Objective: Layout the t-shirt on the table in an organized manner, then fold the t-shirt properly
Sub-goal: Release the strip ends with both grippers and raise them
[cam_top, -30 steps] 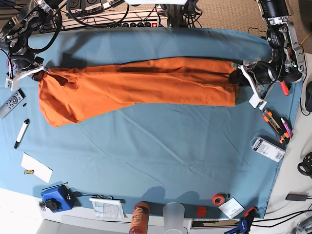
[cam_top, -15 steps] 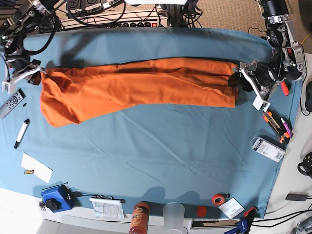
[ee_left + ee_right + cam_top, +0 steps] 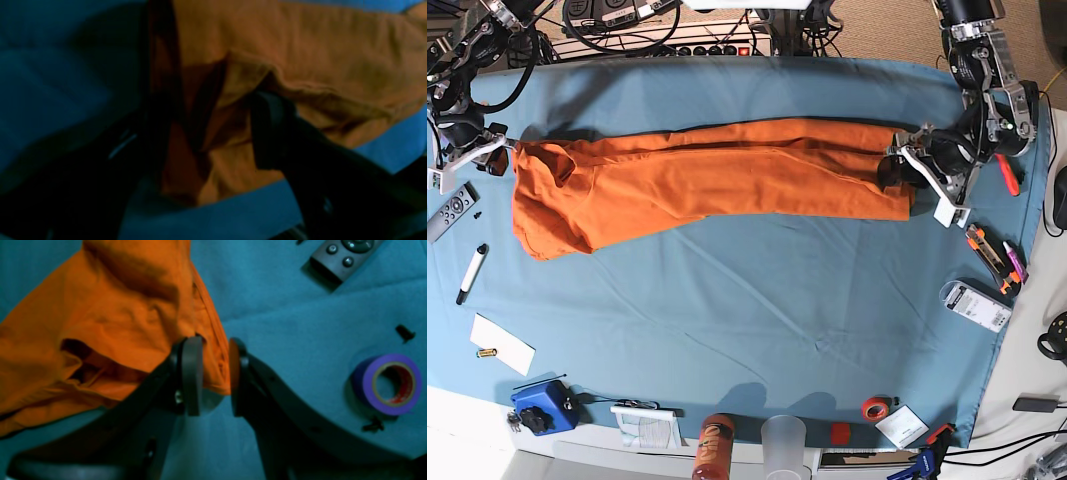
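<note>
Scanning the base view from left to right, you first meet the remote control (image 3: 451,212), the black-capped marker (image 3: 471,273) and the white paper slip (image 3: 502,344) along the left margin of the table (image 3: 757,330). Just above them sits the right gripper (image 3: 493,152), at the left end of the t-shirt (image 3: 697,180). In the right wrist view its fingers (image 3: 192,373) stand apart with a fold of orange hem between them; the right-hand pad touches the cloth, while a gap shows beside the left-hand pad, so treat this pincer as spread and not clamping. A purple tape roll (image 3: 387,384) lies near it on the blue cover.

The t-shirt lies stretched in a long narrow band across the upper half of the table, wider and bunched at its left end, tapering toward the right.

At the right end you find the left gripper (image 3: 905,165), set against the shirt's edge. The left wrist view is dark and blurred; its jaws appear spread wide, one dark finger (image 3: 270,130) resting over rumpled cloth, with nothing pinched.

Farther right lie a utility knife (image 3: 987,250) and a small boxed item (image 3: 974,305).
</note>
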Robot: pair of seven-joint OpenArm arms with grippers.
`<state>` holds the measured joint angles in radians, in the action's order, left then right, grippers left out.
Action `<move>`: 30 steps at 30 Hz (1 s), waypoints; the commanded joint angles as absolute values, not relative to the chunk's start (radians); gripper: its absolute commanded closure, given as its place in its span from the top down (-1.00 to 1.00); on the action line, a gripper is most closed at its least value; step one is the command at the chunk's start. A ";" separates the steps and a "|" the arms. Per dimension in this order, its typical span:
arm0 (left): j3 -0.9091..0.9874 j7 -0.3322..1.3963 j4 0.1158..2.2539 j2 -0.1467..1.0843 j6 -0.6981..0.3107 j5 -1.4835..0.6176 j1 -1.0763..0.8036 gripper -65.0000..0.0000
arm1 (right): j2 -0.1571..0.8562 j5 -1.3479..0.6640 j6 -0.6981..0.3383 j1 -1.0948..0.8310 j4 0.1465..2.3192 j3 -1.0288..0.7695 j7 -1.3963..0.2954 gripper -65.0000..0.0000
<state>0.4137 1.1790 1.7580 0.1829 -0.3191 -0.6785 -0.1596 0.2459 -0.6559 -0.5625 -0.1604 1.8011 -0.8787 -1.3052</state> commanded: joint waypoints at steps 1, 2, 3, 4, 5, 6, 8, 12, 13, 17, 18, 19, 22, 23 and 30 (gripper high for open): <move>0.416 1.197 1.758 0.182 -0.310 -0.680 -0.155 0.16 | 0.263 -0.673 -0.565 -0.155 1.819 -0.883 -1.286 -0.55; 0.416 1.206 1.753 0.179 -0.309 -0.680 -0.155 0.16 | 0.264 -0.673 -0.565 -0.155 1.819 -0.883 -1.286 -0.55; 0.416 1.211 1.747 0.179 -0.300 -0.680 -0.155 0.16 | 0.264 -0.673 -0.565 -0.154 1.819 -0.883 -1.285 -0.55; 0.416 1.214 1.740 0.178 -0.285 -0.680 -0.155 0.16 | 0.264 -0.673 -0.565 -0.154 1.819 -0.883 -1.285 -0.55; 0.416 1.218 1.732 0.177 -0.280 -0.680 -0.156 0.16 | 0.263 -0.673 -0.564 -0.154 1.819 -0.883 -1.285 -0.55; 0.415 1.229 1.724 0.177 -0.280 -0.682 -0.157 0.13 | 0.264 -0.673 -0.565 -0.154 1.819 -0.883 -1.283 -0.55; 0.415 1.239 1.711 0.177 -0.281 -0.694 -0.166 0.03 | 0.263 -0.673 -0.564 -0.154 1.819 -0.883 -1.281 -0.55; 0.415 1.242 1.706 0.177 -0.291 -0.773 -0.204 -0.12 | 0.264 -0.673 -0.564 -0.152 1.819 -0.883 -1.273 -0.55; 0.415 1.246 1.706 0.177 -0.303 -0.780 -0.209 -0.13 | 0.264 -0.673 -0.564 -0.152 1.819 -0.883 -1.269 -0.55; 0.415 1.258 1.706 0.177 -0.319 -0.825 -0.211 -0.14 | 0.264 -0.673 -0.564 -0.152 1.819 -0.883 -1.264 -0.55; 0.415 1.257 1.706 0.177 -0.336 -0.832 -0.211 -0.17 | 0.264 -0.673 -0.564 -0.152 1.819 -0.883 -1.264 -0.55; 0.415 1.257 1.706 0.177 -0.341 -0.838 -0.211 -0.23 | 0.264 -0.673 -0.565 -0.152 1.819 -0.883 -1.264 -0.55; 0.415 1.254 1.706 0.177 -0.341 -0.852 -0.210 -0.58 | 0.264 -0.673 -0.564 -0.152 1.819 -0.883 -1.264 -0.55; 0.415 1.249 1.706 0.178 -0.341 -0.854 -0.209 -0.73 | 0.264 -0.673 -0.564 -0.152 1.819 -0.883 -1.264 -0.55; 0.416 1.249 1.710 0.192 -0.363 -0.804 -0.152 -1.00 | 0.264 -0.750 -0.565 -0.151 1.819 -0.883 -1.249 -0.55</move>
<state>0.4133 1.2526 1.6985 0.1787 -0.3637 -0.8116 -0.1600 0.2455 -0.7338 -0.5625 -0.1577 1.8011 -0.8787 -1.2758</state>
